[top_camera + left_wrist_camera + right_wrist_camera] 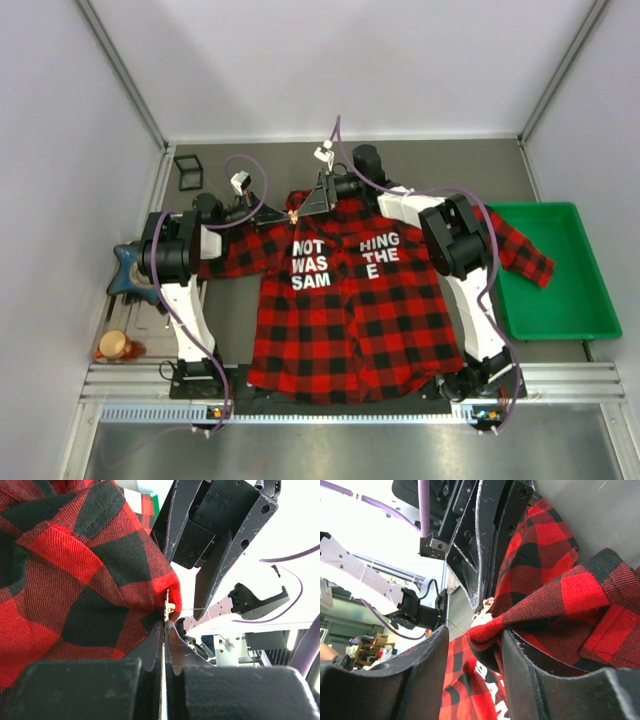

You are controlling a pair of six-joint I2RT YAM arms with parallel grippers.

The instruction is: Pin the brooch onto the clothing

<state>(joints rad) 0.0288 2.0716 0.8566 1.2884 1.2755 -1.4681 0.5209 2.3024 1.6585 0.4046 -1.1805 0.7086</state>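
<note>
Left gripper (166, 626) is sitting at the collar end of the red-and-black plaid long-sleeved shirt (350, 310). Its jaws are pressing tight together with no gap showing, and they are pinching the tiny gold-coloured leaf-shaped brooch (170, 607) right at the fingertips. Brooch is resting hard against the edge of a raised fold of plaid fabric up by the collar, above the white "NOT WAS SAM" lettering. A thin pin is sticking out of it sideways, toward one finger of the other gripper; can't tell whether it's going through the cloth. Right gripper (474, 632) is hanging over the collar from the opposite side, its tips nearly nose to nose with the left one's. Its jaws are standing partly spread with that same fold bunching up between them. Cloth is lying against one finger and a gap is showing beside the other, so it's straddling the fold, not clamping it. Rest of the shirt is lying flat, front up, on the grey table (450, 165), hem toward the arm bases. One cuff is draping over the rim of the green plastic tray (560, 300) on the right. On the left side of the table, a dark blue star-shaped object (125, 265) is sitting partly behind the left arm. A round orange-brown object (115, 347) is lying nearer the front edge, and a small black wire-frame cube (187, 170) is standing at the back.
</note>
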